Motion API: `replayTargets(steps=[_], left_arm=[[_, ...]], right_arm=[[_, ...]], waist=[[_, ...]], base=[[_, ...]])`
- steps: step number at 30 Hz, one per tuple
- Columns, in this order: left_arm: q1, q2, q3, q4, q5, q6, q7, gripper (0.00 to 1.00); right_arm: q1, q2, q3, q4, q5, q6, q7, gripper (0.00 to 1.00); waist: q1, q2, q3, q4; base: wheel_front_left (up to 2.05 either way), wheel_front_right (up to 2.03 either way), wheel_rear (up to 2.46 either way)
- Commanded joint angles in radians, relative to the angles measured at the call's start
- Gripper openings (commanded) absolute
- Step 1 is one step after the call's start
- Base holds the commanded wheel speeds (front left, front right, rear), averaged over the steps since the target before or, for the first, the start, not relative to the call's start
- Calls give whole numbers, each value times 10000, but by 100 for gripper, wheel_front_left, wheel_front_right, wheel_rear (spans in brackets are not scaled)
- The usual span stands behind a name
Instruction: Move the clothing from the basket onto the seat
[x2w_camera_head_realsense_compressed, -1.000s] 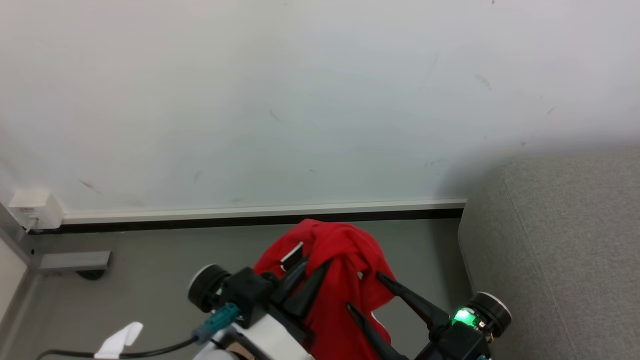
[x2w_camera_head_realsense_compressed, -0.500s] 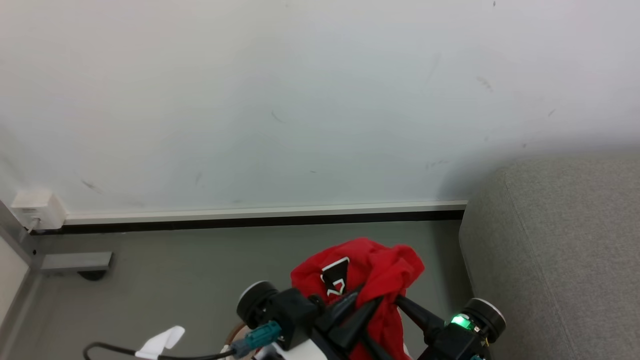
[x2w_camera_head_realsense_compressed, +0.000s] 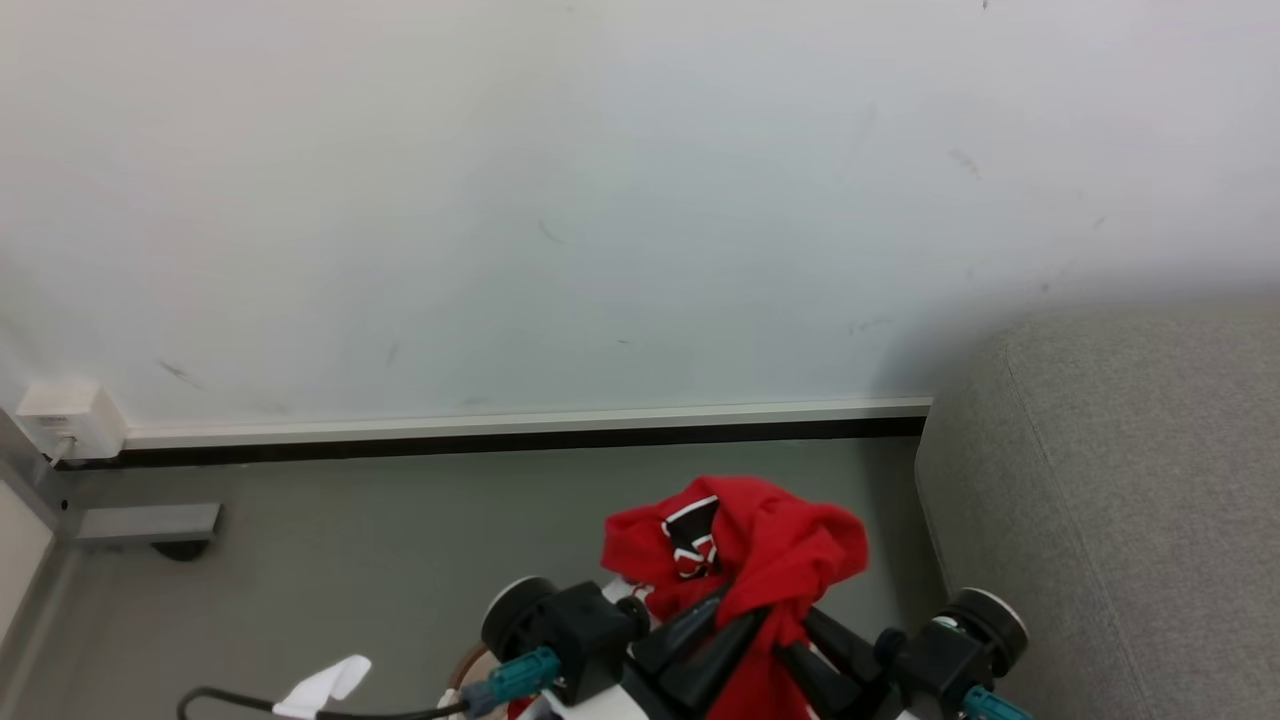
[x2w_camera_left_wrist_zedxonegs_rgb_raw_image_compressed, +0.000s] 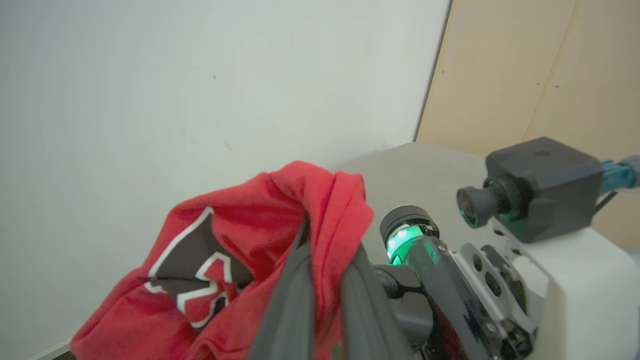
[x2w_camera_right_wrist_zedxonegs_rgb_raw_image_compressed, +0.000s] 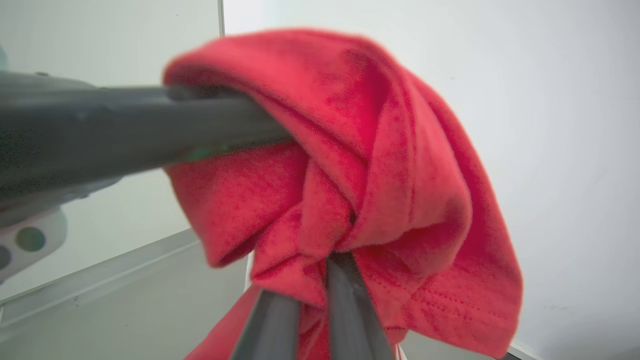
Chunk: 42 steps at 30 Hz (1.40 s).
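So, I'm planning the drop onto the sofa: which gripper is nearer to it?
Right. The right gripper, shut on the clothing, is just left of the sofa; the left gripper, also clamped on it, sits farther left, beyond the garment.

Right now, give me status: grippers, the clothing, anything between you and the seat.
Left gripper shut on the clothing. Right gripper shut on it too. Clothing bunched, held up off the floor. Seat to the right, no obstacle seen.

The soft bright red sports garment (x2w_camera_head_realsense_compressed: 780, 545) is pinched in the left jaws and the right jaws, bunched above both. The large grey fabric sofa (x2w_camera_head_realsense_compressed: 1120, 500) stands right of the jaws, the pale wall (x2w_camera_head_realsense_compressed: 600, 200) beyond them, the grey floor (x2w_camera_head_realsense_compressed: 350, 560) beneath.
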Motion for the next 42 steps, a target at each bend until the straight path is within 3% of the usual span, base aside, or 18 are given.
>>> replayTargets(steps=[1, 2, 3, 23, 35, 42], left_arm=[[46, 86, 86, 66, -8, 89, -144, 44], [53, 119, 116, 116, 33, 102, -205, 87], [68, 154, 116, 172, 62, 108, -264, 100], [-45, 139, -146, 2169, 534, 297, -1426, 100], [-476, -137, -449, 2749, 686, 172, -1844, 100], [-824, -181, -503, 2890, 758, 137, -1947, 100]], right_arm=[[35, -132, -131, -42, 53, -34, 8, 0], [82, -145, -217, -42, 56, -34, 8, 0], [125, -163, -314, -50, 37, -34, 8, 0], [914, -789, -2992, -385, -620, -34, 7, 0], [1081, -810, -3978, -656, -835, -34, 9, 0], [942, -750, -4270, -765, -915, -34, 8, 0]], waist=[[0, 0, 10, -7], [0, 0, 18, -15], [0, 0, 24, -24], [0, 0, 452, -945], [0, 0, 1160, -2014], [0, 0, 1590, -2262]], base=[[0, 0, 0], [0, 0, 0], [0, 0, 0], [0, 0, 0], [0, 0, 0], [0, 0, 0]])
